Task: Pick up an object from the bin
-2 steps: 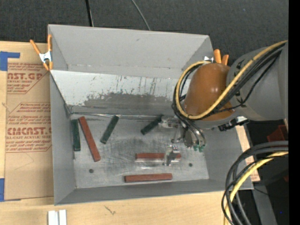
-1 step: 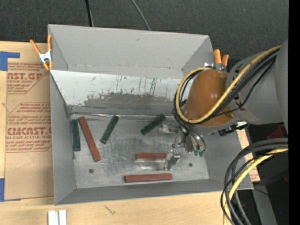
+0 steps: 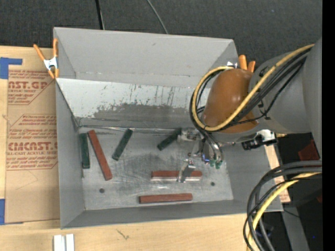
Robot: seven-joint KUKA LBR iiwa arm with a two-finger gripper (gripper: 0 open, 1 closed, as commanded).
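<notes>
Red-brown flat bar [image 3: 167, 175] lies centre-right on the floor of the grey bin [image 3: 146, 51], running left to right. Pincer [image 3: 184, 174] is at the bar's right half, on it or just above; open or closed, cannot tell. Red-brown bars, 3: this one, front bar [image 3: 165, 197] just below it, slanted bar [image 3: 100, 155] at left. Dark green bars, 3: left green bar [image 3: 85, 151] beside the slanted bar, tilted green bar [image 3: 122, 144] mid-left, back green bar [image 3: 168, 140] near the arm

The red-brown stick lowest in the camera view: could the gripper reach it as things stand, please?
Probably yes: that stick lies flat with nothing on it, and the gripper is close by, over a second red-brown stick.
</notes>
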